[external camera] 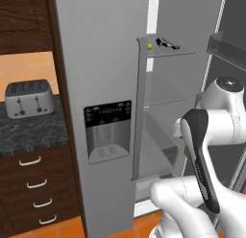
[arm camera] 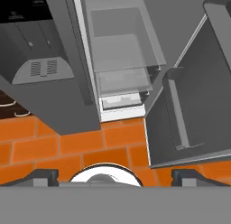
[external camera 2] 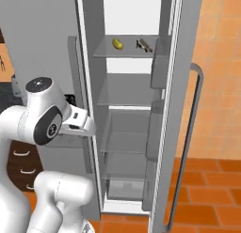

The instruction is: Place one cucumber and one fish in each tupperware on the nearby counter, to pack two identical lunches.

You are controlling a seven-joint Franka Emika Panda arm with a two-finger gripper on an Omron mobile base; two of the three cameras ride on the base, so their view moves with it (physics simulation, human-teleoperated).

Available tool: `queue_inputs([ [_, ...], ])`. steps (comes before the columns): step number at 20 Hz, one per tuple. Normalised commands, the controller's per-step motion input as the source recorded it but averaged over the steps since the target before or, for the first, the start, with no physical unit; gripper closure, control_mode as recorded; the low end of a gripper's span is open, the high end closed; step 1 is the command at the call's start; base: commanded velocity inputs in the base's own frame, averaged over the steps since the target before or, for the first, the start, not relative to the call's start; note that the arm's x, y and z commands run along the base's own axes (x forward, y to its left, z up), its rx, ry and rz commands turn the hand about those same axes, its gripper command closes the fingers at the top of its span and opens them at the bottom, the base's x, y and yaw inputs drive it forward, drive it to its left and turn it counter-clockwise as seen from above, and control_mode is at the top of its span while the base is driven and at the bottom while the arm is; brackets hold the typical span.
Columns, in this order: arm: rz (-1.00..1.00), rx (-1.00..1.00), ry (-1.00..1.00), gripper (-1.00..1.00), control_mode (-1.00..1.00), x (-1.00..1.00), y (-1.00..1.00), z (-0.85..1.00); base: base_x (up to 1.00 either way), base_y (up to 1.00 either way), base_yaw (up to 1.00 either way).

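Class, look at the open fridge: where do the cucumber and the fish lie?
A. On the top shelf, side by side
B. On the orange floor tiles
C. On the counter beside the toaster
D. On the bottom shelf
A: the right base view shows the yellow-green cucumber and the fish apart on the fridge's top shelf.

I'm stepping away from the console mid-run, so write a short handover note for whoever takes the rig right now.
Gripper: open, empty, pointing down at the orange floor tiles before the fridge.
Fridge door stands open. One cucumber and one fish lie apart on the upper shelf.
Counter beside the fridge carries a toaster; no tupperware in sight.
Done: nothing packed. Left: pick up cucumber and fish, find the trays, fill both.
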Motion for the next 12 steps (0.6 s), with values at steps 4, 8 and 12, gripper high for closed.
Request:
queue_inputs([
  [4,0.00,0.00,0.00,-1.00,1.00,0.00,0.00,0.00,0.31,-0.23,0.00],
  [8,0.00,0.00,0.00,-1.00,1.00,0.00,0.00,0.00,0.42,-0.27,0.00],
  [12,0.00,0.00,0.00,-1.00,1.00,0.00,0.00,0.00,0.22,-0.32,0.02],
])
